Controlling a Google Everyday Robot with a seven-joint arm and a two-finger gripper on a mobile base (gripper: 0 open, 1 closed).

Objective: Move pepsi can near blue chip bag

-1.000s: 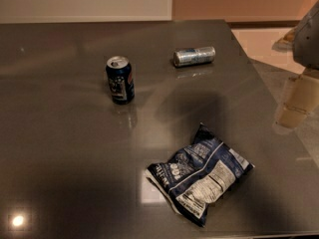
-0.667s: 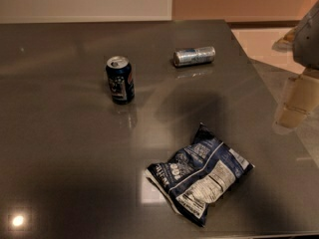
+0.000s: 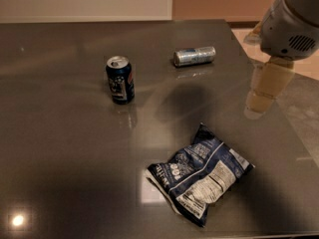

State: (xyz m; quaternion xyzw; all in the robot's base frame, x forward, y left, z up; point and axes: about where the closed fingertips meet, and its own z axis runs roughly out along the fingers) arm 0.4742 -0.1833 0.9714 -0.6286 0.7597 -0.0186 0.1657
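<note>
The pepsi can is dark blue with a silver top and stands upright on the dark grey table, left of centre. The blue chip bag lies flat at the front right, navy with white stripes and a white nutrition panel facing up. The can is well apart from the bag, up and to the left of it. My gripper hangs over the table's right side, below the white arm housing, above and right of the bag and far from the can. It holds nothing that I can see.
A slim silver-grey can lies on its side at the back of the table, right of the pepsi can. The table's right edge runs just past the gripper, with a lighter floor beyond it.
The arm and gripper have moved left, further over the table. The cans and the bag have not moved.
</note>
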